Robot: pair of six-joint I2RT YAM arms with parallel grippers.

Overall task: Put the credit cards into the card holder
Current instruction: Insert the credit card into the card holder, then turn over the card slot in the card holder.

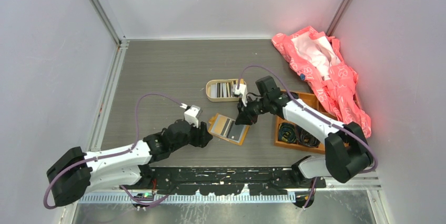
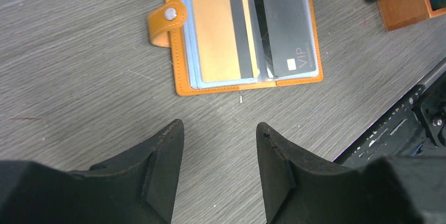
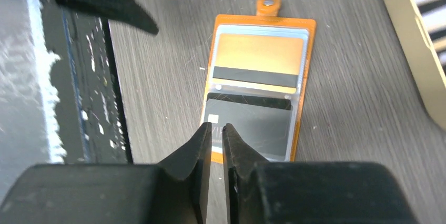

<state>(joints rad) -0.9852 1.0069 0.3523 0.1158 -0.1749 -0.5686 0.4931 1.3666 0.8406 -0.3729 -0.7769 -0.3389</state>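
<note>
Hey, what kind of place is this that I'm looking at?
Most likely a robotics lab test cell: two robot arms bolted at the edge of a grey table, plain pale walls closing it in, and staged props like an open orange card holder and a tin of cards.

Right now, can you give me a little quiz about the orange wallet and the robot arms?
1. True or false: the card holder lies folded shut on the table.
2. How many cards show in its open sleeves? A one, B two, C four.
3. Fill in: the left gripper hovers empty, and its jaws are ____.
Key: 1 false; 2 B; 3 open.
</note>
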